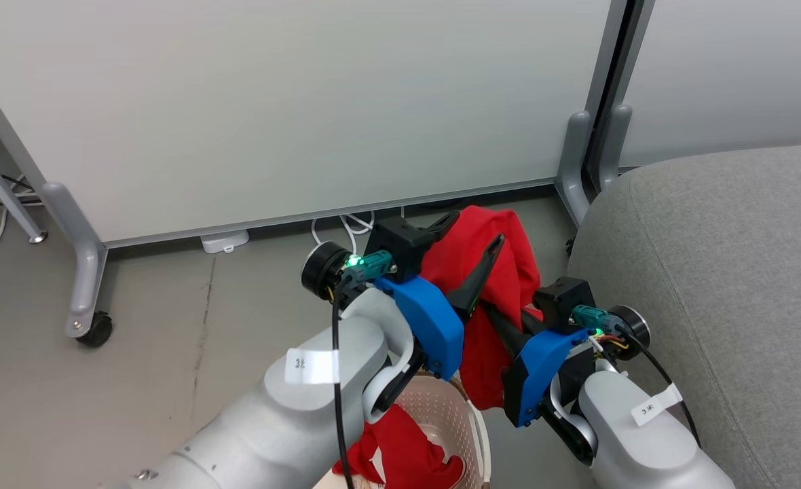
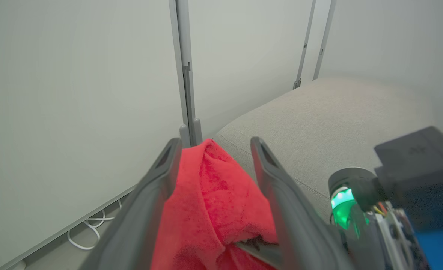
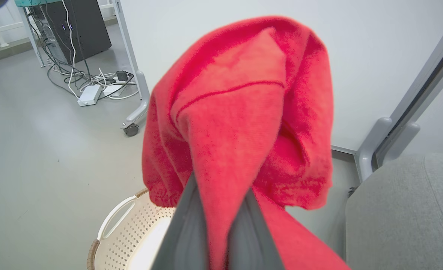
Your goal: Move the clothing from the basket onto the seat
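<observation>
A red piece of clothing hangs in the air above the cream basket, beside the grey seat. My right gripper is shut on it. In the right wrist view the cloth drapes over the closed fingers and hides their tips. My left gripper stands open, and the same clothing lies loose between its spread fingers. A second red garment lies in the basket. The seat is just to the right of both grippers.
A white partition panel on grey wheeled legs stands behind the basket, with white cables at its foot. In the right wrist view, a computer tower and a tangle of cables sit on the grey floor.
</observation>
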Controlling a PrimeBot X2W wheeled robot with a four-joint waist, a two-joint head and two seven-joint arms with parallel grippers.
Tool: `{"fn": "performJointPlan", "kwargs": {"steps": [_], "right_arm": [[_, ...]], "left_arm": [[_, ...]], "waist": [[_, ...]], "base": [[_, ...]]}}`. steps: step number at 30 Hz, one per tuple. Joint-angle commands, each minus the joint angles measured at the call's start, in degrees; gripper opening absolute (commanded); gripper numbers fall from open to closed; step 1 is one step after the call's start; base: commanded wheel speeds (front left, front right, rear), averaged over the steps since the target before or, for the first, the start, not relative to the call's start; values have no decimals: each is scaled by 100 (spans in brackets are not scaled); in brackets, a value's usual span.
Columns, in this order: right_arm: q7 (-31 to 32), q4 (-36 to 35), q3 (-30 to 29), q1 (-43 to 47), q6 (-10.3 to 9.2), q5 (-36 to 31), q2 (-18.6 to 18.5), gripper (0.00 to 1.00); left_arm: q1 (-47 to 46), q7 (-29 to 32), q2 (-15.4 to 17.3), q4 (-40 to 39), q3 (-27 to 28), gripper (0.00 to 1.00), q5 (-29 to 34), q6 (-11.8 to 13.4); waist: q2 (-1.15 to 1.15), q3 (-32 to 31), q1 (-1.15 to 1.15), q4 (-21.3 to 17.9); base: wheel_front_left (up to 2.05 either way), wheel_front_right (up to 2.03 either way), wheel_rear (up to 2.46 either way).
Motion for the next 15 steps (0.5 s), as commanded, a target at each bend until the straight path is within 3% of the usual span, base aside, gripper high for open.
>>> {"fn": "performJointPlan", "kwargs": {"steps": [1,15], "right_arm": [[-22,-25,-11,-93,1,53,0,0],[-46,-340,-192,107,1,17,-47,0]], "left_arm": [[82,-24,23,-23,51,100,54,-2],[2257,-22,786,-1675,2369,100,2175,5]], "waist": [[0,5,0,9],[0,60,0,110]], "base": [[0,0,0],[0,0,0]]}}
